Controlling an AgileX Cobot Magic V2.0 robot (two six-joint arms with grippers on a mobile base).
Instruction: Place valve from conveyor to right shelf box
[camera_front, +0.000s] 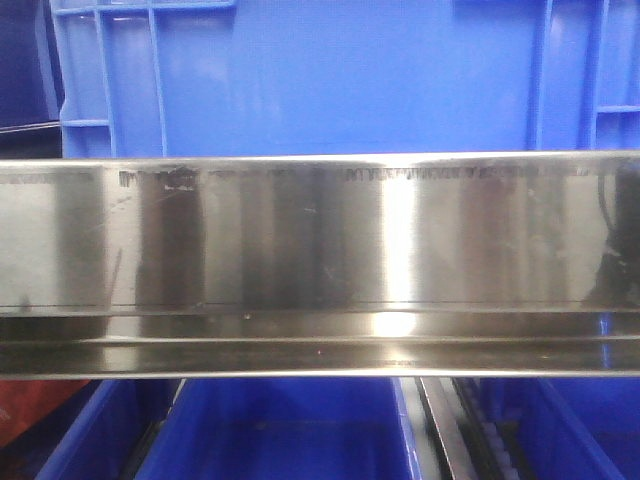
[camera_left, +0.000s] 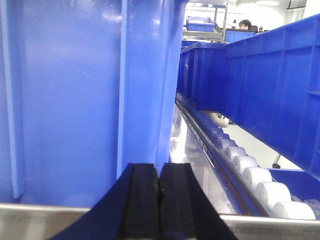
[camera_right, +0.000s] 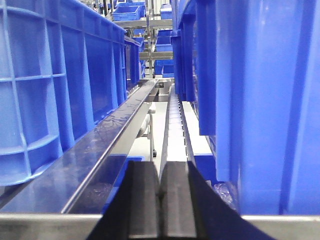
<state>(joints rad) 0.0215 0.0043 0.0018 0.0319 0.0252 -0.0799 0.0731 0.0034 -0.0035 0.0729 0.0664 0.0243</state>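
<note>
No valve and no conveyor show in any view. The front view is filled by a shiny steel rail of the right shelf (camera_front: 320, 260), with a blue box (camera_front: 320, 70) standing above it and more blue boxes below. My left gripper (camera_left: 159, 182) is shut with nothing between its black fingers; it sits just over a steel rail, close beside a tall blue box (camera_left: 75, 90). My right gripper (camera_right: 159, 180) is likewise shut and empty, pointing down a gap between blue boxes (camera_right: 260, 100) over a steel rail (camera_right: 115, 135).
A track of white rollers (camera_left: 250, 172) runs along the shelf to the right of the left gripper. A second roller track (camera_right: 172, 120) runs ahead of the right gripper. Blue crates (camera_right: 55, 85) wall in both sides. More racks with blue bins stand far behind.
</note>
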